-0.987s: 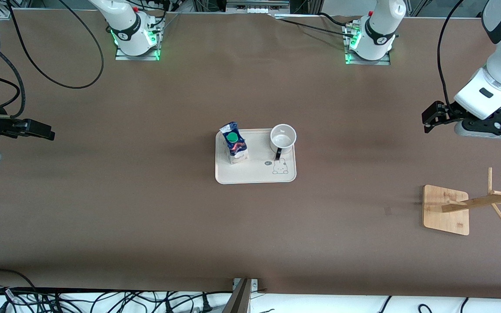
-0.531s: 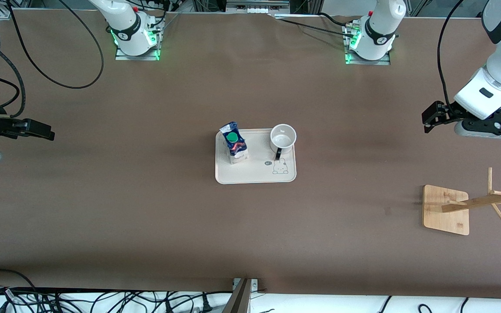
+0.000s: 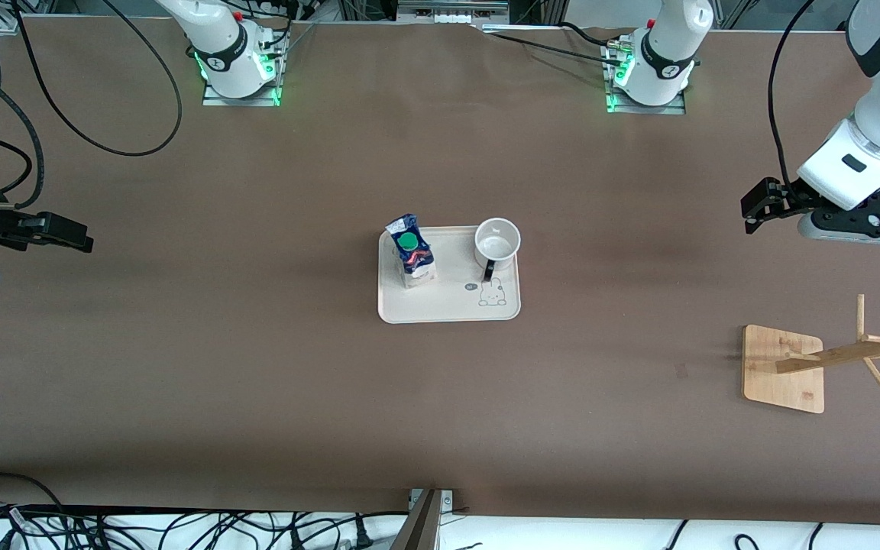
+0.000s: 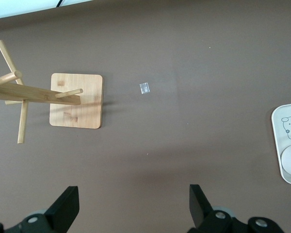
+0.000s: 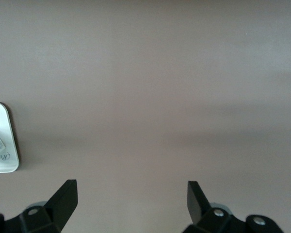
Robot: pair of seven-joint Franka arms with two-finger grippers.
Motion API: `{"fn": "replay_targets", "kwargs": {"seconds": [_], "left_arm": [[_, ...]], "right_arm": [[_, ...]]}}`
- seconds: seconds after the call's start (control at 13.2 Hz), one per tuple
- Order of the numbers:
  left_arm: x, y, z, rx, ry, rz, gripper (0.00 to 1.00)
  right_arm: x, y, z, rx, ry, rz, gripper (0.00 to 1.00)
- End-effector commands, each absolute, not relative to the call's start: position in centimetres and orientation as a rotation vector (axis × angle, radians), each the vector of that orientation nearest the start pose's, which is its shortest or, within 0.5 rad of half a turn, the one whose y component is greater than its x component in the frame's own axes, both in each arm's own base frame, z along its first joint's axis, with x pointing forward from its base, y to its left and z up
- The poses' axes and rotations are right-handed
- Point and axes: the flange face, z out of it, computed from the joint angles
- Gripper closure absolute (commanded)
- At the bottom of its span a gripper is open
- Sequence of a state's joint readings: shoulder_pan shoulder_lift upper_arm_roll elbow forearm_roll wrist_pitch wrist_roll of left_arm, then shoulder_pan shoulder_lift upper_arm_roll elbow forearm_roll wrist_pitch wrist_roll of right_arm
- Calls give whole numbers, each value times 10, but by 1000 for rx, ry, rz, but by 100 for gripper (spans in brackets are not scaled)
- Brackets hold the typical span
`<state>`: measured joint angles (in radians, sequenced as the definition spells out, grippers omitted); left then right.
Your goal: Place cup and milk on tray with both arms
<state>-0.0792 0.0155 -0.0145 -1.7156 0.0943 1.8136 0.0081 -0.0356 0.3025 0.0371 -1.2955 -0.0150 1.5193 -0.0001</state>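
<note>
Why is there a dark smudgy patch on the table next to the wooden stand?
Left wrist view: a soft shadow lies on the table beside the wooden rack, cast by its pegs. Front view: broad blurry shadow bands cross the table too.

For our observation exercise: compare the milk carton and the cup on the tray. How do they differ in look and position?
The milk is a dark blue and white carton with a green cap; the cup is a round white mug, open-topped, with a black handle. The milk stands toward the right arm's end of the tray, the cup toward the left arm's end. Both stand upright on the tray, ungripped.
</note>
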Motion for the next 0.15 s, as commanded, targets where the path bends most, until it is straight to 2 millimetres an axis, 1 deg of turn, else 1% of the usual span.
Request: {"fn": "replay_targets", "kwargs": {"seconds": [0.0, 0.08], "left_arm": [[574, -47, 575, -3059, 175, -127, 0], [574, -47, 575, -3059, 175, -127, 0]], "right_arm": [[637, -7, 572, -3156, -89, 95, 0], [637, -7, 572, -3156, -89, 92, 0]]}}
